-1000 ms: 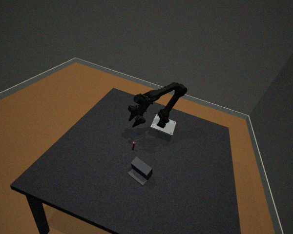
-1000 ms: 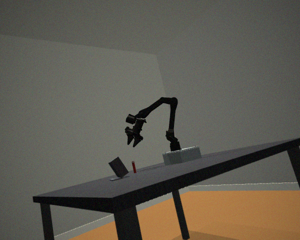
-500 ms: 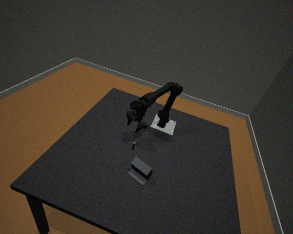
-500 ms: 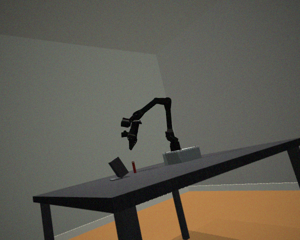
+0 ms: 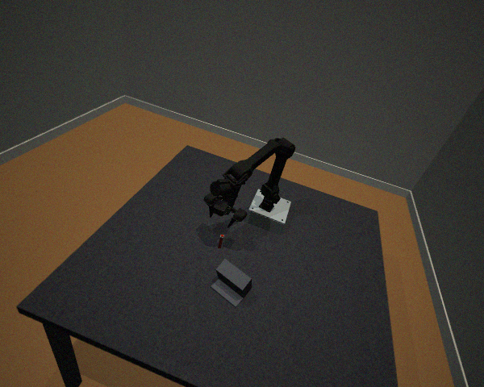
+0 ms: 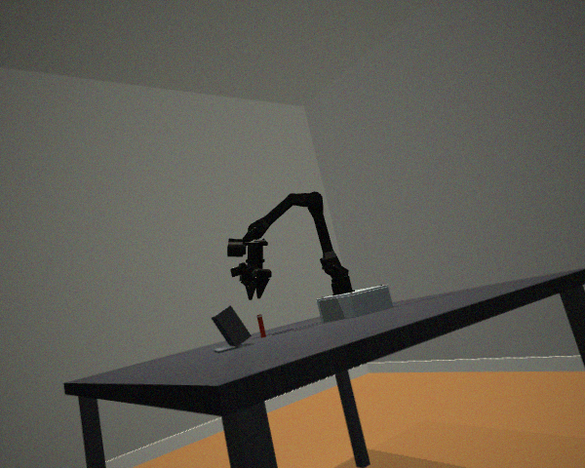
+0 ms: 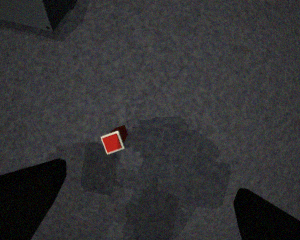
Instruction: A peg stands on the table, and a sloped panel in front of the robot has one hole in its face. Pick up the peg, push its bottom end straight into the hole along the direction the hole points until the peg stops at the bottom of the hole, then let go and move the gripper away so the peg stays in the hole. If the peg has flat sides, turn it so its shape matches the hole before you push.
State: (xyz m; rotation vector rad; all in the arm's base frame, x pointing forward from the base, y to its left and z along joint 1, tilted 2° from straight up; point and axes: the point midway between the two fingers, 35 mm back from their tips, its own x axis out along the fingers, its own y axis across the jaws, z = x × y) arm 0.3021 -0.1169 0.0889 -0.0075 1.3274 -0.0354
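Observation:
The red peg stands upright on the table, with a square, white-edged top in the wrist view. My gripper is open and empty, pointing down above the table and higher than the peg's top. In the wrist view the peg lies between the fingers' sides but nearer the left finger and farther up the picture than the tips. The sloped panel block stands beyond the peg from the robot base. Its hole cannot be made out in any view.
The panel block leans over a thin foot plate on the dark table. The arm rises from a pale base box, on the other side of the peg from the panel.

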